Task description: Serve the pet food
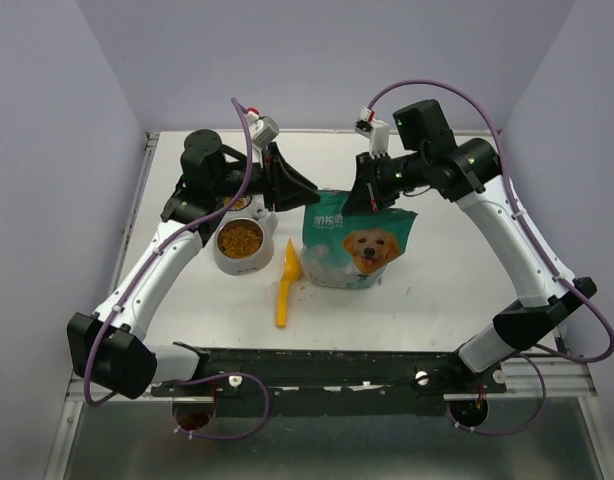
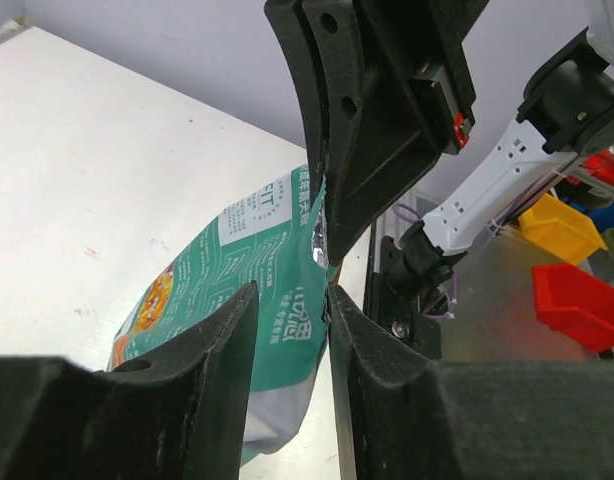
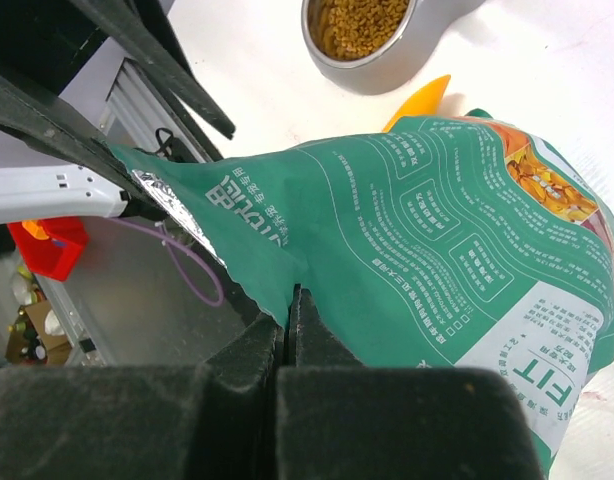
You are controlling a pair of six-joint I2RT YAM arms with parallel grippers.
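Note:
The pet food [image 1: 240,240] is a brown heap of kibble in a grey bowl [image 1: 219,262] left of centre; it also shows in the right wrist view [image 3: 362,25]. The teal-and-white dog-picture bag [image 1: 355,252] stands at mid-table. My right gripper [image 1: 372,197] is shut on the bag's top edge [image 3: 292,300] and holds it up. My left gripper [image 1: 305,190] is open at the bag's top left corner. In the left wrist view its fingers [image 2: 237,335] stand apart with the bag [image 2: 277,300] in or behind the gap; I cannot tell if they touch it.
A yellow scoop [image 1: 287,285] lies on the table between bowl and bag, its tip showing in the right wrist view [image 3: 422,100]. A few loose pellets [image 1: 305,287] lie by it. Red and yellow bins [image 2: 577,300] stand beyond the table.

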